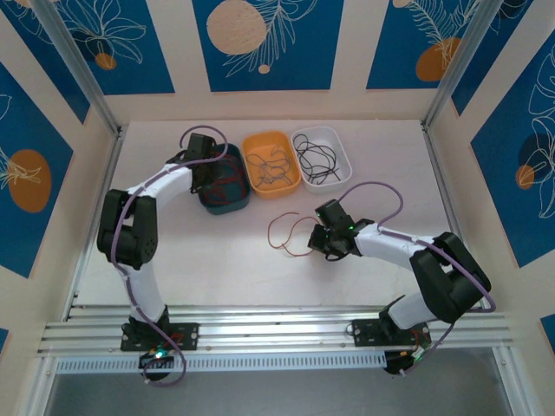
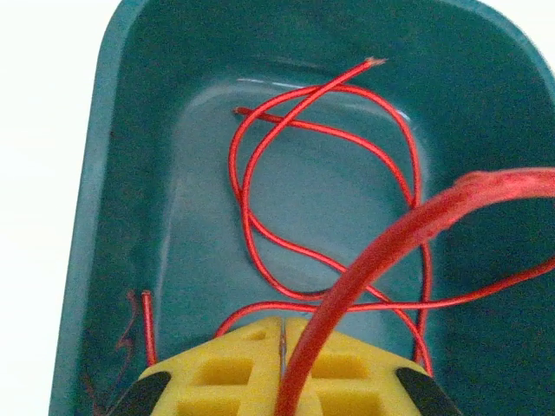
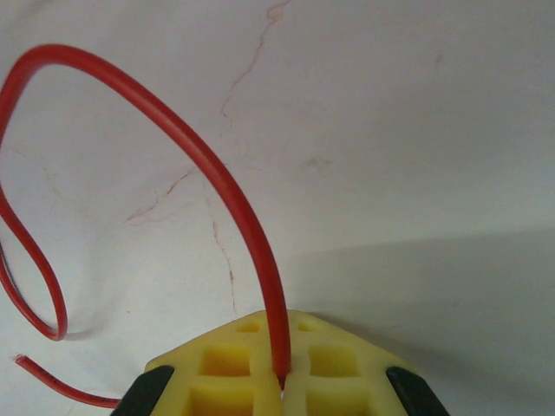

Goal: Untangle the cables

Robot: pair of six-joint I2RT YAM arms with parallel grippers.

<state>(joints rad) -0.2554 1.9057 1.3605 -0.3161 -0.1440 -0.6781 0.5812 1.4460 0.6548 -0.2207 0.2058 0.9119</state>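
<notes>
left gripper (image 2: 283, 334) clamped on a red cable (image 2: 390, 238), above the teal bin (image 2: 95, 173) where loose red cables (image 2: 325, 87) lie coiled. right gripper (image 3: 284, 381) pinched closed on a second red cable (image 3: 227, 186), looping over the white table (image 3: 416, 130). orange bin (image 1: 270, 137) holds grey cables (image 1: 270, 169).

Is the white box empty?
No, the white box has thin black wires curled up inside it.

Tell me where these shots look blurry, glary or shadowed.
Left wrist: the held red cable blurs close to the lens, pale sheen on the teal bin floor. Right wrist: soft grey shadow across the table at lower right. Top external: even light, sharp.
</notes>
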